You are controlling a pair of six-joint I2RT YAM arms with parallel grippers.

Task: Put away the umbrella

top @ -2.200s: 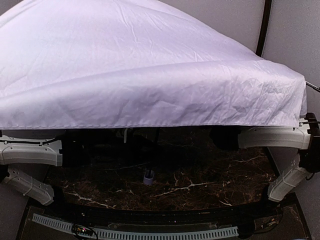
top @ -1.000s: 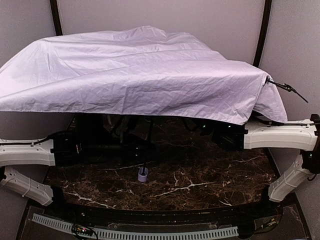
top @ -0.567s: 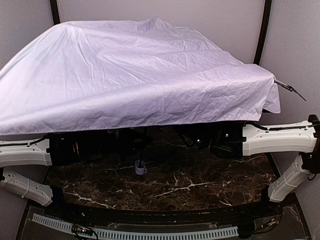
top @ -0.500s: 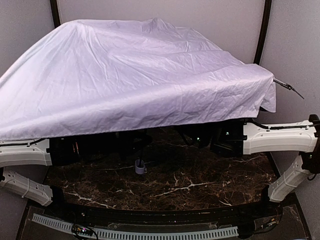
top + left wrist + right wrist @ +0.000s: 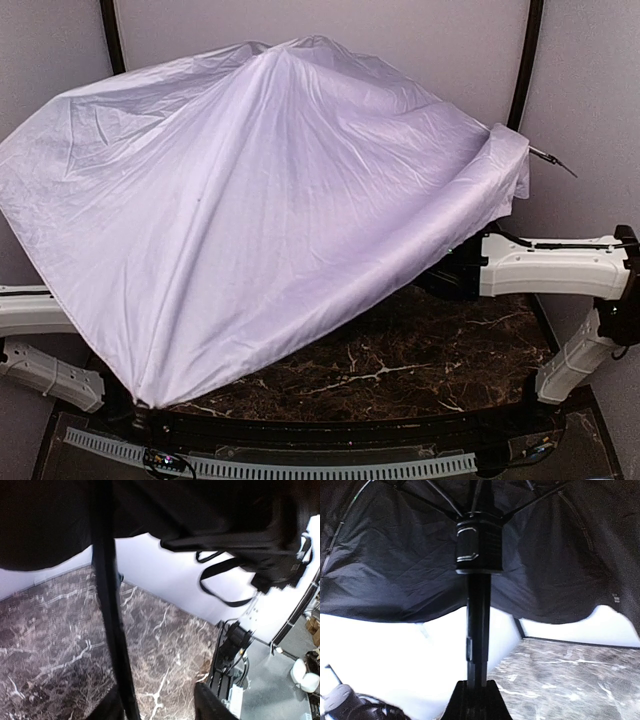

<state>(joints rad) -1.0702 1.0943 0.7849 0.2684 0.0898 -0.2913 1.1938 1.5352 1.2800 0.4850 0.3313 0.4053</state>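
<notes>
The umbrella [image 5: 250, 220] stands open and tipped over, its pale lavender canopy draped across the left and middle of the table down to the near edge. It hides both grippers in the top view. In the right wrist view my right gripper [image 5: 476, 697] is shut on the thin black shaft [image 5: 477, 630] below the runner [image 5: 479, 540], with black lining [image 5: 385, 570] overhead. In the left wrist view my left gripper [image 5: 160, 707] is open; the shaft [image 5: 107, 605] runs down beside its left finger [image 5: 107, 711]. The handle knob is hidden.
Dark marble tabletop [image 5: 420, 350] shows at the right front. My right arm [image 5: 550, 268] reaches in from the right; a piece of my left arm [image 5: 40, 310] shows at the left edge. A rib tip [image 5: 550, 160] pokes out towards the right wall. Booth walls stand close behind.
The canopy has tipped down to the front left and now covers the handle knob and the gripper end of the left arm. My left gripper's jaws have come apart off the shaft.
</notes>
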